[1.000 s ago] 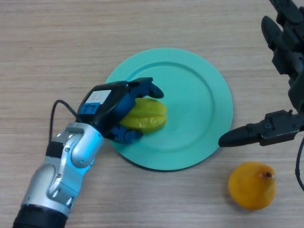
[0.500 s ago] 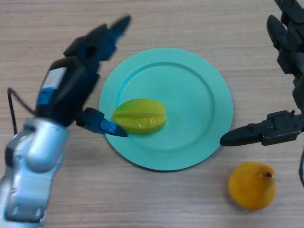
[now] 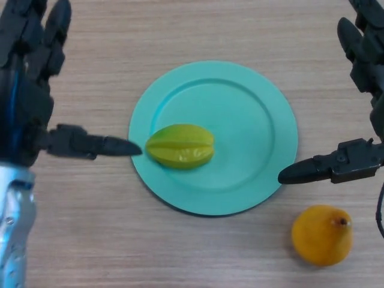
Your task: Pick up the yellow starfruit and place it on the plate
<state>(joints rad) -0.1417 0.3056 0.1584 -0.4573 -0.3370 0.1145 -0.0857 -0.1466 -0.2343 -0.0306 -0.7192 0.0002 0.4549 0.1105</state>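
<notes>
Head view: looking straight down on a pale wood-grain tabletop [image 3: 198, 30].
Starfruit [image 3: 180, 146]: yellow shading to green, glossy, oval in outline, with lengthwise ridges running end to end; one ridge along the top, catching a little light.
Starfruit position: lying on its side on the plate's left half, long axis across the view, left tip close to the plate's left rim; touched by neither hand.
Plate [image 3: 252, 120]: round, turquoise, flat with a shallow raised rim; set near the middle of the tabletop.
Left hand [image 3: 24, 102]: black, at the view's left edge, over the tabletop beside the plate; fingers [image 3: 42, 36] straight and spread, pointing toward the top of the view; thumb stretched out toward the plate, its tip just short of the starfruit's left end, near the rim; released, grasping nothing.
Left forearm [image 3: 15, 228]: silver, rising from the lower left corner.
Right hand [image 3: 366, 159]: black, at the view's right edge; fingers straight, reaching up along the edge; thumb stretched toward the plate, tip beside the plate's lower right rim; released, grasping nothing.
Orange fruit [image 3: 321, 234]: rounded, orange-yellow, small stem end toward its upper right; on the tabletop below and right of the plate, apart from it and below the right thumb.
</notes>
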